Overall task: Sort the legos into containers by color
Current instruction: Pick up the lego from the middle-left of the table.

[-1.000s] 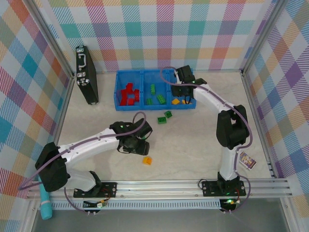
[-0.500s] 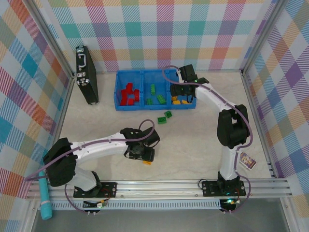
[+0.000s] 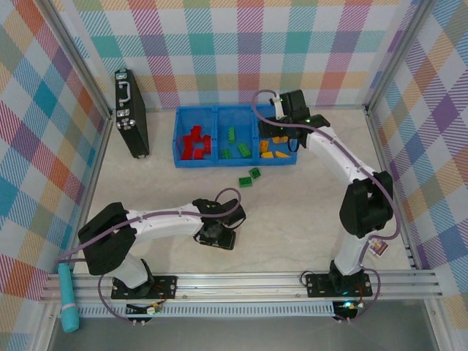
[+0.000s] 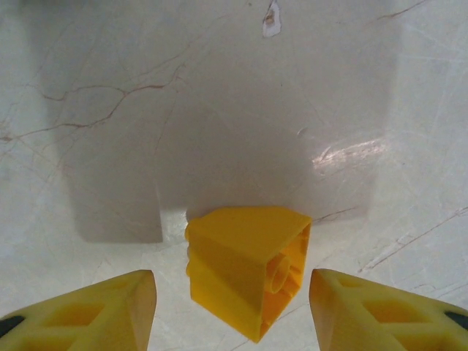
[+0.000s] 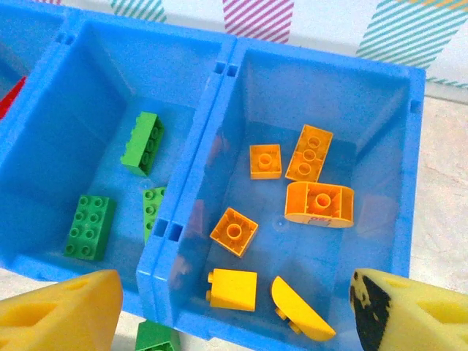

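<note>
In the left wrist view a yellow-orange lego (image 4: 248, 267) lies on its side on the marble table, between the spread fingers of my left gripper (image 4: 232, 284), with a gap on each side. From above, that left gripper (image 3: 218, 235) covers the brick. The containers (image 3: 218, 110) are three joined blue bins holding red legos (image 3: 194, 141), green legos (image 3: 235, 142) and orange legos (image 3: 274, 146). My right gripper (image 5: 235, 287) hangs open and empty over the right bin (image 5: 413, 168), above several orange legos (image 5: 307, 183). Two green legos (image 3: 250, 177) lie on the table in front of the bins.
A black case (image 3: 130, 113) leans at the back left. A small printed card (image 3: 376, 247) lies near the right arm's base. Aluminium rails border the table at the left, right and front. One green brick (image 5: 157, 338) sits just outside the bins' front wall.
My left arm has swung toward the near edge and come down over the yellow-orange brick. My right gripper has opened above the right bin and drawn back a little.
</note>
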`<action>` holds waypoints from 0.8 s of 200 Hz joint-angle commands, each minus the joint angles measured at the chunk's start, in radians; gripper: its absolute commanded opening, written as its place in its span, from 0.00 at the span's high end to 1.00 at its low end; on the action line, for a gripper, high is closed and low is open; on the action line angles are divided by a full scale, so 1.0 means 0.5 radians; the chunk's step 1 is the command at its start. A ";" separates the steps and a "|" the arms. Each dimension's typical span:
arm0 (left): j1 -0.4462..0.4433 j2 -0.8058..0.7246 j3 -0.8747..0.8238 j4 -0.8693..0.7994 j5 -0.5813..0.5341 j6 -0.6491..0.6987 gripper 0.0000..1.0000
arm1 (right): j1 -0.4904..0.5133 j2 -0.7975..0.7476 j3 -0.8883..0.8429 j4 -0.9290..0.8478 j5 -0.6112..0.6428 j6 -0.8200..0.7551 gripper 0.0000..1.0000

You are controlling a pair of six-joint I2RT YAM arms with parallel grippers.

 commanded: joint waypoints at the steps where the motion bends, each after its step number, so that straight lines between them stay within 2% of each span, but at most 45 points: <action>1: -0.014 0.049 -0.036 0.065 0.043 -0.017 0.46 | -0.006 -0.102 -0.048 0.004 -0.028 -0.029 0.18; 24: -0.014 0.084 -0.082 0.132 0.083 -0.032 0.49 | -0.006 -0.150 -0.068 -0.002 -0.020 -0.026 0.18; 63: -0.002 0.112 -0.091 0.192 0.106 -0.021 0.65 | -0.006 -0.233 -0.109 -0.013 0.026 -0.026 0.18; 88: 0.024 0.106 -0.022 0.160 0.100 0.031 0.71 | -0.008 -0.286 -0.166 -0.013 0.069 -0.029 0.18; 116: 0.086 0.116 0.245 0.041 0.090 0.188 0.74 | -0.007 -0.344 -0.234 -0.037 0.137 -0.017 0.18; 160: 0.235 0.252 0.908 0.010 0.021 0.417 0.75 | -0.008 -0.557 -0.467 0.007 0.167 0.013 0.19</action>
